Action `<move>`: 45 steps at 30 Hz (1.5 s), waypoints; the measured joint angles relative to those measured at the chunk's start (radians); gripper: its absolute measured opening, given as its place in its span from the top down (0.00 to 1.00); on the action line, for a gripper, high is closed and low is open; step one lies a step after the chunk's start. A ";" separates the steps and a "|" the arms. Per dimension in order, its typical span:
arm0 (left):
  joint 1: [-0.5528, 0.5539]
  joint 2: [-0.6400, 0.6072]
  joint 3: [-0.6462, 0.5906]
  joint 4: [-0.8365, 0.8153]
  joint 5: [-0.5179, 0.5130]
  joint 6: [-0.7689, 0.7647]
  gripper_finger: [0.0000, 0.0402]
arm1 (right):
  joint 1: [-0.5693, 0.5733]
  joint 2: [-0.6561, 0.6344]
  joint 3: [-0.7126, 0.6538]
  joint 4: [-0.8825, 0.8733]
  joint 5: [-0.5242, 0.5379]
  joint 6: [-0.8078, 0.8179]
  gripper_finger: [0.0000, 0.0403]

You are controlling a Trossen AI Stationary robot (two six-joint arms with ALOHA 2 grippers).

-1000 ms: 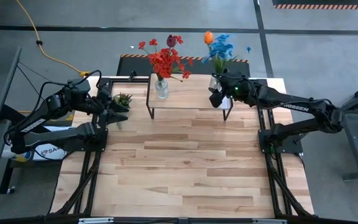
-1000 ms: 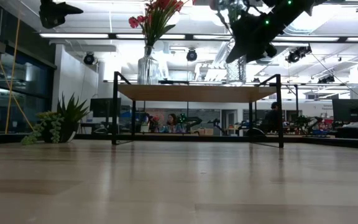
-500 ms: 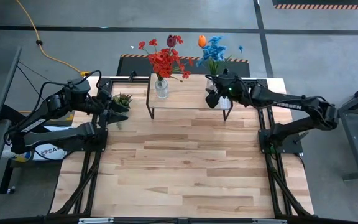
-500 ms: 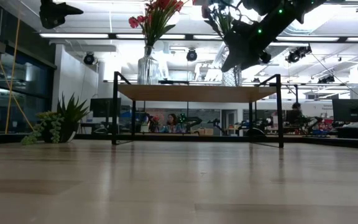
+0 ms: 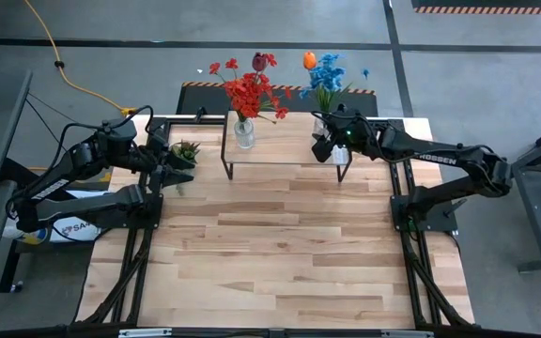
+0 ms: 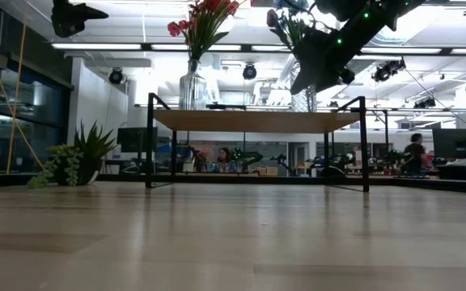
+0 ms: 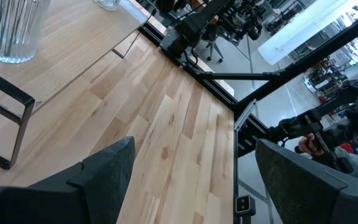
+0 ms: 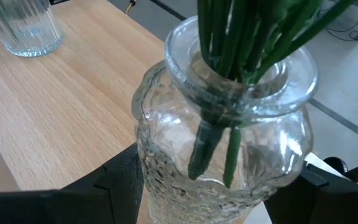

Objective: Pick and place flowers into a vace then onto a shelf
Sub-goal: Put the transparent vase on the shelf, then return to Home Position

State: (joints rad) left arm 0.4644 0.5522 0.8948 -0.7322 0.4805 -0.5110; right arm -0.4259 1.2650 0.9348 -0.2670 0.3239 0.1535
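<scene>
Two fingers of the right gripper [image 5: 322, 143] clasped a glass vase [image 8: 225, 140] of blue flowers [image 5: 327, 73], held upright above the shelf [image 5: 285, 150] at its right end. Best lowered level and released only once seated. Left gripper [image 5: 169, 164] waited spread beside the shelf's left end.

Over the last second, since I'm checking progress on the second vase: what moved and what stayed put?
The right gripper, closed around the textured glass vase holding the blue flowers and orange tulip, carried it slightly leftward along the shelf's right end. Nothing was released. The red flowers in their ribbed vase, the small green plant and the open left gripper beside it stayed as they were.
</scene>
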 joint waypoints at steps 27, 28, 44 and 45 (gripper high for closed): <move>0.000 0.000 0.000 -0.003 0.001 0.008 0.09 | 0.000 0.000 0.000 -0.060 -0.043 -0.003 0.32; 0.000 0.000 0.000 -0.003 0.001 0.008 0.09 | 0.001 0.000 0.000 -0.060 -0.043 -0.004 0.32; 0.000 0.000 0.000 -0.003 0.001 0.008 0.09 | 0.001 -0.085 -0.002 -0.100 -0.037 0.002 0.32; 0.000 0.000 0.000 -0.003 0.001 0.008 0.09 | 0.000 -0.092 -0.002 -0.110 -0.036 0.003 0.32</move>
State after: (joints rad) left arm 0.4644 0.5522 0.8948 -0.7349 0.4816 -0.5030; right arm -0.4255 1.1734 0.9333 -0.3773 0.2881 0.1561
